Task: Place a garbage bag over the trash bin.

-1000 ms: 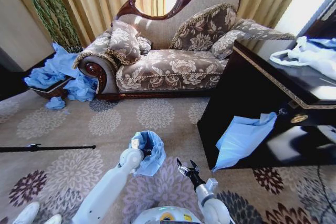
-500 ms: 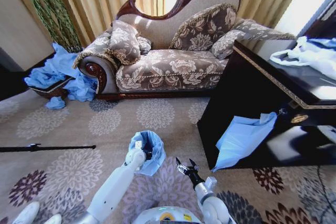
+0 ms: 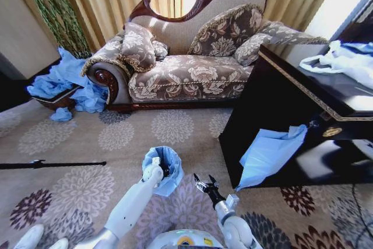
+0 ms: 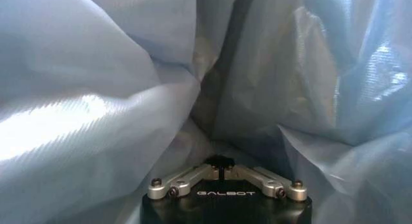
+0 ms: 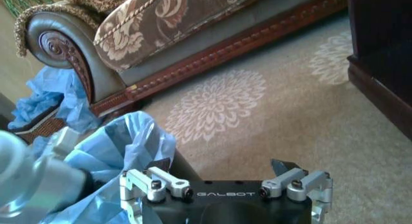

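Left gripper [image 3: 154, 165] dips into the bag [image 3: 170, 164] over the bin [image 3: 165, 171]; right gripper [image 3: 203, 182] hovers beside it, jaws apart.
Head view: wrinkly light-blue film drapes the small black bin on floral carpet [image 3: 116, 135] before a sofa [image 3: 186, 62]. Left wrist view: the left fingers [image 4: 221, 162] sit together among sheer, shiny folds. Right wrist view: spread right fingers [image 5: 157, 165] near the bag.

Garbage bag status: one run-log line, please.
garbage bag: draped over trash bin | left pincer: shut, inside bag | right pincer: open, beside bin
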